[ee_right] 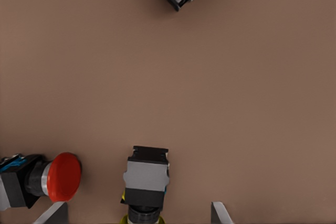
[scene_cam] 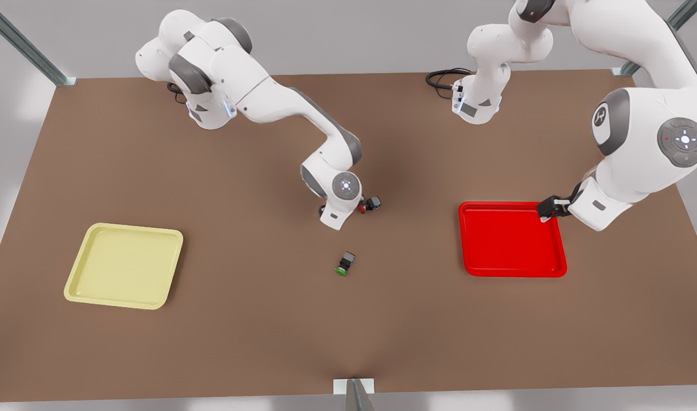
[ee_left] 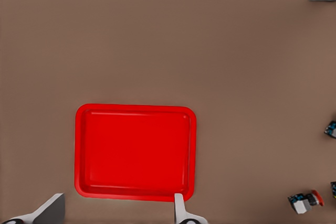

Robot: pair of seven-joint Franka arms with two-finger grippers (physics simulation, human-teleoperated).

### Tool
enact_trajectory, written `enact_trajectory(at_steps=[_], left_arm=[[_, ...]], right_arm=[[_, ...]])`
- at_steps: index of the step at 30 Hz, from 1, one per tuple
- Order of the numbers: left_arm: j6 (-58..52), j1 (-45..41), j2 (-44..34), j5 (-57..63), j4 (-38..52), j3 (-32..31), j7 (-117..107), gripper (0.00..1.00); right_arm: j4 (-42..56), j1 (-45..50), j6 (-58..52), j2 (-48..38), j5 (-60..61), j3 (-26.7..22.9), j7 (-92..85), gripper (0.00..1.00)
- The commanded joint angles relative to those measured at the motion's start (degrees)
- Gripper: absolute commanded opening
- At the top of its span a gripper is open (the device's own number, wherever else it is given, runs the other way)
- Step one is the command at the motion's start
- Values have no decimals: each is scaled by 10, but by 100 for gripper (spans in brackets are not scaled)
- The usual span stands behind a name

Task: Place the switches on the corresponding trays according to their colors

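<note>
My right gripper (ee_right: 136,214) is open above the table's middle, and its fingers (ee_right: 220,212) stand wide apart on either side of the yellow-capped switch (ee_right: 146,179), not touching it. The red-capped switch (ee_right: 39,179) lies on its side just beside it, also seen next to that arm's wrist (scene_cam: 370,204). My left gripper (ee_left: 115,216) hangs open over the far right corner of the red tray (ee_left: 135,150), with nothing between its fingers. The pale yellow tray (scene_cam: 124,265) lies at the front view's left, the red tray (scene_cam: 511,240) at its right.
A green-capped switch (scene_cam: 345,264) lies on its side nearer the table's front edge, between the trays. Black cables (scene_cam: 442,77) lie by the far arm base. Bare brown tabletop (scene_cam: 257,319) surrounds both trays.
</note>
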Motion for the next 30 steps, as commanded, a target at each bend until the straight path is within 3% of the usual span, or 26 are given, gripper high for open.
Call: enact_trajectory(at_steps=[1,18,19,20,30], left_arm=[[0,0,0,2,1,1,-1,100],[7,-4,18,2,1,1,-1,100],[6,-3,18,2,1,1,-1,100],[7,-4,18,2,1,1,-1,100],[6,-5,23,2,0,1,-1,100]], right_arm=[[-1,0,5,0,0,0,4,100],[-22,-1,53,30,1,1,7,100],[-20,-1,53,31,1,1,6,76],[-19,-2,53,33,1,1,6,59],[-16,-2,59,41,1,1,7,54]])
